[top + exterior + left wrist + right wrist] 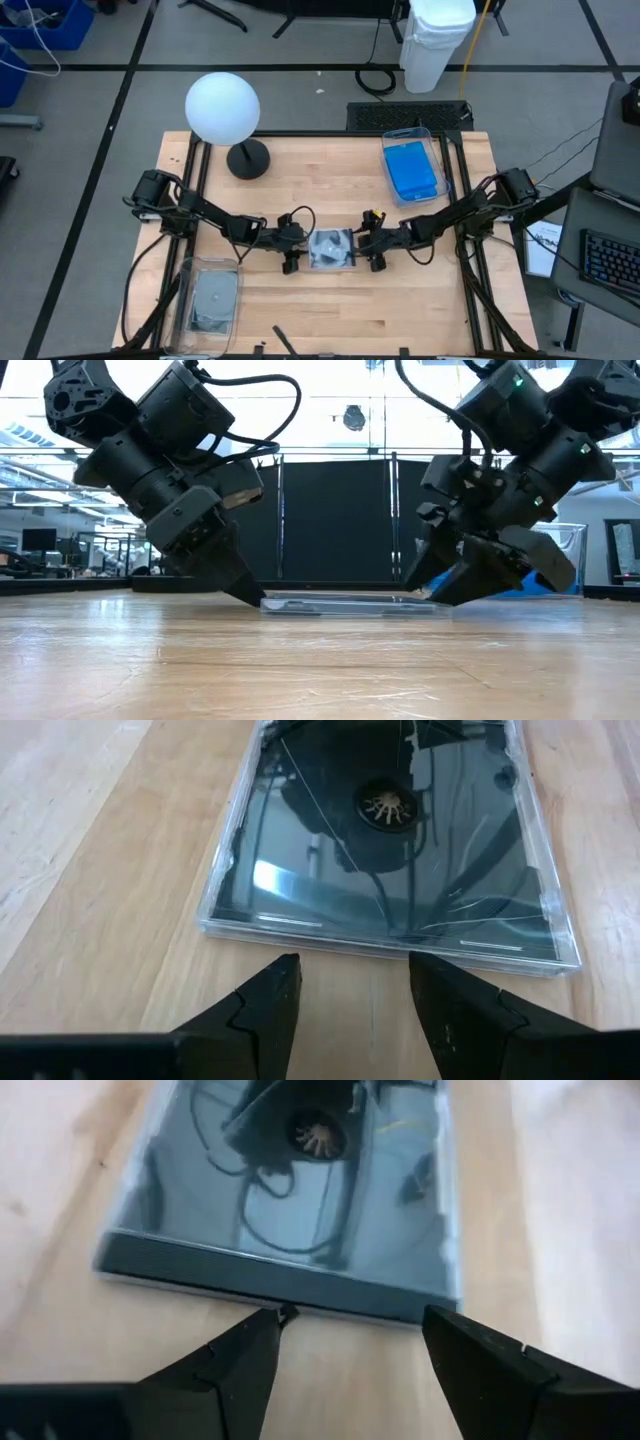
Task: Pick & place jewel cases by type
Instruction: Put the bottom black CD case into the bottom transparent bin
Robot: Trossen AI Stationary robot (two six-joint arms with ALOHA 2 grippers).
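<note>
One dark grey jewel case (331,248) lies flat on the wood at the table's middle, also seen in the low view (350,604). My left gripper (291,252) stands open at its left edge, tips on the table just short of the case (390,830). My right gripper (377,252) is open at the right edge, slanting down toward the case (290,1190). Blue cases (412,168) lie in a clear bin at the far right. Grey cases (212,300) lie in a clear bin at the near left. My right gripper (355,1315) comes slanting down from the table's right. One fingertip (270,1325) reaches the dark edge strip of the case (300,1285), which lies flat on the table. Whether it touches, I cannot tell.
A white globe lamp (222,105) on a black base stands at the far left of the table. The clear bin (437,160) with the blue cases sits behind my right arm. The other clear bin (185,300) sits below my left arm. Bare wood lies along the near edge.
</note>
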